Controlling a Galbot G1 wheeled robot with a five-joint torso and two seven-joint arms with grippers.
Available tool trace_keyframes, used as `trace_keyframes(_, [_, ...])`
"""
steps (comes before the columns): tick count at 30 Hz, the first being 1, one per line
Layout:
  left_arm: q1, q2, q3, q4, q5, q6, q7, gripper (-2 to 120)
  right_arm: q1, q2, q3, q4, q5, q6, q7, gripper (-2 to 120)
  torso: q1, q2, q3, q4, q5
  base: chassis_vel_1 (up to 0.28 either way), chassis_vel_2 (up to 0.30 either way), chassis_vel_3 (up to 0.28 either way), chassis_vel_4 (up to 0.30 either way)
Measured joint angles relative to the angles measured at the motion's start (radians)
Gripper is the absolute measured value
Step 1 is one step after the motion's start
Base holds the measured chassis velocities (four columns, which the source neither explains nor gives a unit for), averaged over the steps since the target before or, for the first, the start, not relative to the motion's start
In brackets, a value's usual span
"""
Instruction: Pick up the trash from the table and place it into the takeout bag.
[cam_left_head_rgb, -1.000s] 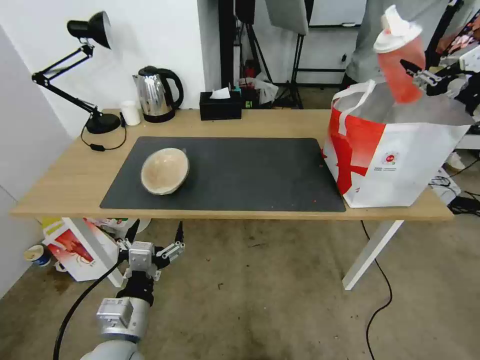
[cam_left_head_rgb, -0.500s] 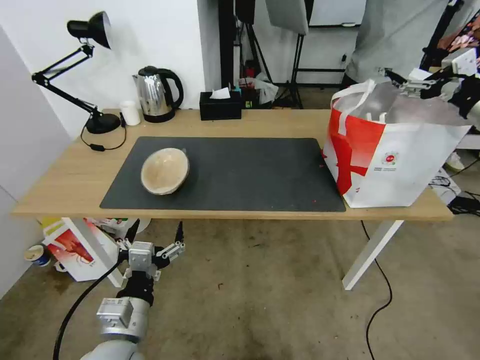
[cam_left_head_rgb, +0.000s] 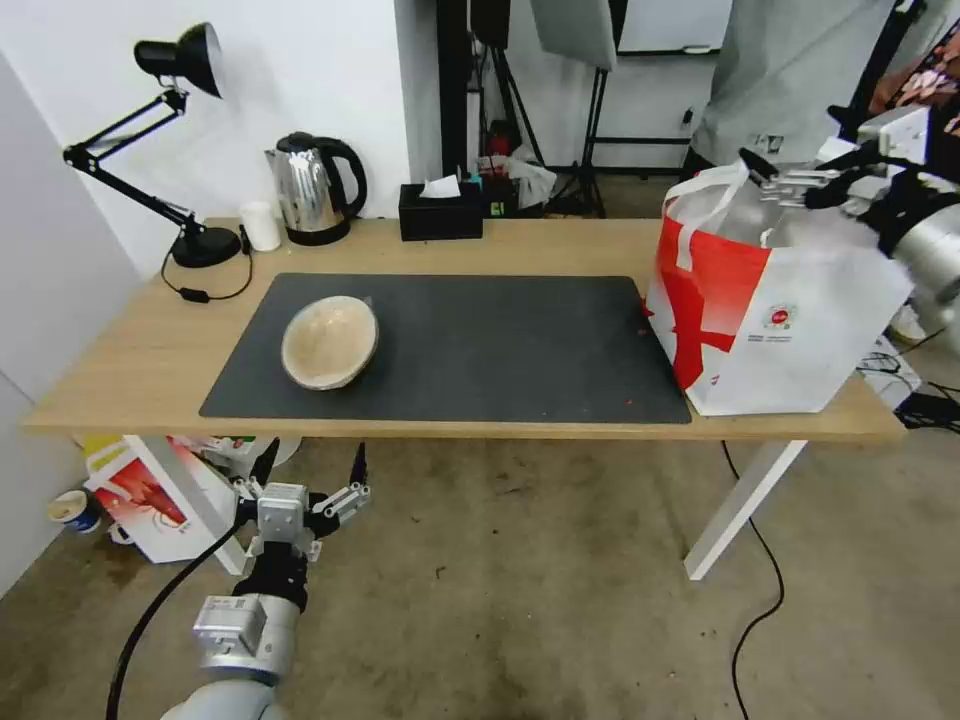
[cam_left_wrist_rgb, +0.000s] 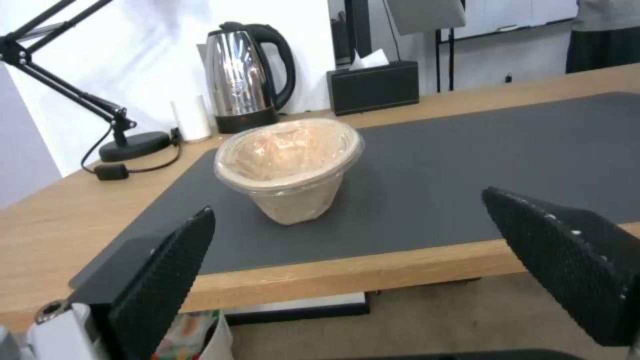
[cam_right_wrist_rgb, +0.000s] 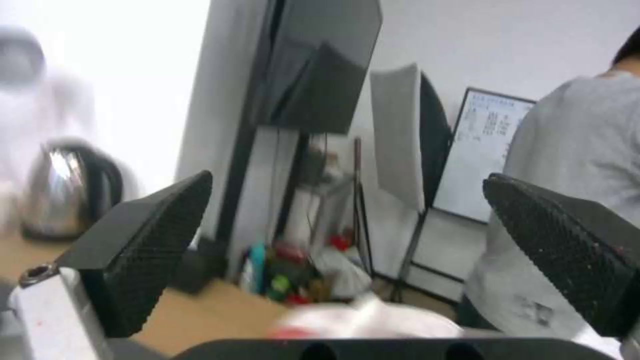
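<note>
— One piece of trash was left on the table (cam_left_head_rgb: 130, 370): the beige paper-pulp bowl (cam_left_head_rgb: 330, 341). It sat on the dark grey mat (cam_left_head_rgb: 500, 340), toward the mat's left end, tilted so its opening showed.

— And the takeout bag (cam_left_head_rgb: 790, 320)?

— It stood upright at the table's right end, its near left corner resting on the mat's right edge, red panel facing left, mouth open with the silver lining showing.

— Where was the right gripper (cam_left_head_rgb: 765, 170)?

— It was up over the back of the bag's open mouth, pointing left, its fingers (cam_right_wrist_rgb: 133, 240) spread wide with nothing between them.

— What about the left gripper (cam_left_head_rgb: 312, 472)?

— It hung in front of the table's near edge, above the height of the tabletop, pointing toward the bowl. Its fingers (cam_left_wrist_rgb: 163, 280) were parted and empty, well apart from the bowl.

— Anything else on the table?

— A steel kettle (cam_left_head_rgb: 312, 190), a black tissue box (cam_left_head_rgb: 440, 212), a black desk lamp (cam_left_head_rgb: 150, 150) and a small white cup (cam_left_head_rgb: 262, 226) stood along the far edge.
</note>
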Motion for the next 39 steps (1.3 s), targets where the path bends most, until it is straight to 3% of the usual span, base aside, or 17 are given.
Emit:
trace_keyframes(2, [0.000, 0.000, 0.000, 0.000, 0.000, 0.000, 0.000, 100, -0.068, 0.038, 0.071, 0.134, 0.035, -0.002, 0.117, 100, 0.000, 0.000, 0.000, 0.0002, -0.0002, 0.000, 0.000, 0.000, 0.000])
trace_keyframes(11, [0.000, 0.000, 0.000, 0.000, 0.000, 0.000, 0.000, 100, -0.208, 0.098, 0.191, 0.320, 0.041, 0.010, 0.203, 100, 0.000, 0.000, 0.000, 0.0001, -0.0002, 0.000, 0.000, 0.000, 0.000])
trace_keyframes(14, [0.000, 0.000, 0.000, 0.000, 0.000, 0.000, 0.000, 100, -0.300, 0.153, 0.245, 0.382, 0.005, 0.037, 0.224, 100, 0.000, 0.000, 0.000, 0.0000, -0.0001, 0.000, 0.000, 0.000, 0.000])
trace_keyframes(19, [0.000, 0.000, 0.000, 0.000, 0.000, 0.000, 0.000, 100, -0.400, 0.243, 0.291, 0.434, -0.061, 0.059, 0.229, 100, 0.000, 0.000, 0.000, 0.0001, -0.0001, 0.000, 0.000, 0.000, 0.000])
trace_keyframes(21, [0.000, 0.000, 0.000, 0.000, 0.000, 0.000, 0.000, 100, -0.492, 0.333, 0.326, 0.479, -0.123, 0.072, 0.223, 100, 0.000, 0.000, 0.000, 0.0000, 0.0001, 0.000, 0.000, 0.000, 0.000])
trace_keyframes(25, [0.000, 0.000, 0.000, 0.000, 0.000, 0.000, 0.000, 100, -0.588, 0.422, 0.363, 0.519, -0.192, 0.098, 0.191, 100, 0.000, 0.000, 0.000, -0.0002, -0.0001, 0.000, 0.000, 0.000, 0.000])
trace_keyframes(32, [0.000, 0.000, 0.000, 0.000, 0.000, 0.000, 0.000, 100, -0.646, 0.504, 0.391, 0.537, -0.266, 0.134, 0.169, 100, 0.000, 0.000, 0.000, 0.0001, -0.0003, 0.000, 0.000, 0.000, 0.000])
trace_keyframes(35, [0.000, 0.000, 0.000, 0.000, 0.000, 0.000, 0.000, 100, -0.705, 0.642, 0.389, 0.537, -0.383, 0.187, 0.142, 100, 0.000, 0.000, 0.000, 0.0000, -0.0003, 0.000, 0.000, 0.000, 0.000])
trace_keyframes(39, [0.000, 0.000, 0.000, 0.000, 0.000, 0.000, 0.000, 100, -0.738, 0.723, 0.371, 0.536, -0.447, 0.214, 0.127, 100, 0.000, 0.000, 0.000, -0.0001, 0.0002, 0.000, 0.000, 0.000, 0.000])
